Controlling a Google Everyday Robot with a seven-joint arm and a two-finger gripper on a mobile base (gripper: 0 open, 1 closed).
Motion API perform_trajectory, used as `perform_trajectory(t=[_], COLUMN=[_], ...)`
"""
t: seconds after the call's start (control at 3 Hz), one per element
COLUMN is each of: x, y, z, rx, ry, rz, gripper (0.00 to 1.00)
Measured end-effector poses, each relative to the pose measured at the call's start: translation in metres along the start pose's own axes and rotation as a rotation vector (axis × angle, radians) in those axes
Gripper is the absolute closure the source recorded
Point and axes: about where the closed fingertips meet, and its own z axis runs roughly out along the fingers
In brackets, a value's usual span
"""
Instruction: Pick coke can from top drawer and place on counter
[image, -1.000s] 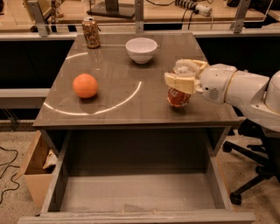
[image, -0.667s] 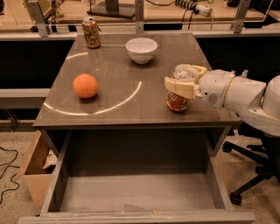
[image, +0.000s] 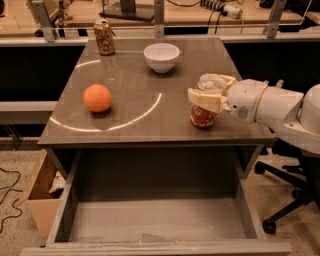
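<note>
The coke can (image: 202, 116), red with white lettering, stands upright on the counter (image: 145, 125) near its right front edge. My gripper (image: 198, 89) reaches in from the right. Its cream fingers (image: 205, 101) surround the can's upper part from the front and the back, and the silver top shows between them. The gripper is opening around the can. The top drawer (image: 150, 220) is pulled out below the counter and nothing lies in it.
An orange ball (image: 97, 97) sits on the counter's left side. A white bowl (image: 161, 56) and a brown-gold patterned can (image: 104, 37) stand at the back. A cardboard box (image: 37, 192) is on the floor at left, an office chair base (image: 287, 200) at right.
The gripper and the can have shifted slightly lower. The can stays between the fingers. Nothing else has moved.
</note>
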Motion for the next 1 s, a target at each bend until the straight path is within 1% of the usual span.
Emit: perform_trajectory(t=[0.67, 1.0], x=[-0.002, -0.0033], y=[0.002, 0.0036], z=[0.002, 0.0036], rx=[-0.005, -0.008], ry=[-0.001, -0.002], rz=[-0.002, -0.004], gripper=[0.13, 0.0])
